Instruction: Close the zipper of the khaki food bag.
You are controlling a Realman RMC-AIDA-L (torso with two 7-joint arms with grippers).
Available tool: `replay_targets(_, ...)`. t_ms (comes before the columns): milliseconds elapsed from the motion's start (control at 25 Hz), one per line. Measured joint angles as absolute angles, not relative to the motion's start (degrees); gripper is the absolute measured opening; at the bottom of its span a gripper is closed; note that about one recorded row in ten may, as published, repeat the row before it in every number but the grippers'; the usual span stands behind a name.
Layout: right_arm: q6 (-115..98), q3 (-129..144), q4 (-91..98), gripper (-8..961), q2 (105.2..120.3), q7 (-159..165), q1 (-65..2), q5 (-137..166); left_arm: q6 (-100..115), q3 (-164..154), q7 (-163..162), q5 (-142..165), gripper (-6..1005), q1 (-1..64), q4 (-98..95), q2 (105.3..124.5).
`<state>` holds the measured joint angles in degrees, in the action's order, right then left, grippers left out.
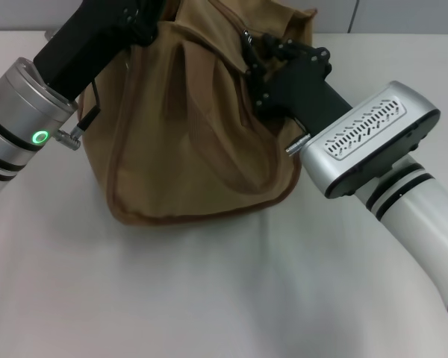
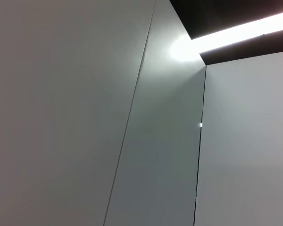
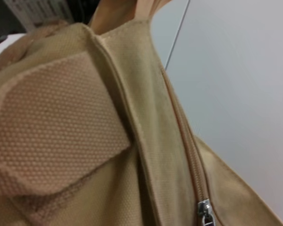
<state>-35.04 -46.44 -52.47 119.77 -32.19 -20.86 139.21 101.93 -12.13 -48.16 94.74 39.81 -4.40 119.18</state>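
Toward twelve o'clock on the table [image 1: 209, 298], the khaki food bag [image 1: 187, 134] is flanked by both grippers; the left jaws' state cannot be told, the right jaws are partly open. Zipper [image 3: 191, 155] closure is judged incomplete, its slider [image 3: 205, 209] seen partway.

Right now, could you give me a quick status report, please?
Left end effector at bag's upper left. Right end effector at its top right. Khaki food bag upright; zipper slider visible. No obstruction seen.
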Motion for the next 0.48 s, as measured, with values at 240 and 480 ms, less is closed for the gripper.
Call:
replay_targets(240, -35.15, -46.44, -52.28, 187, 119.81, -32.17, -21.08, 139.22, 101.93, -12.05, -48.16, 94.74, 28, 39.81, -4.4, 119.18)
replay_targets(480, -35.11, -46.49, -52.21, 164, 119.87, -31.87, -21.34, 139.22, 102.07, -12.12, -48.16, 94.74, 28, 39.79, -4.4, 119.18)
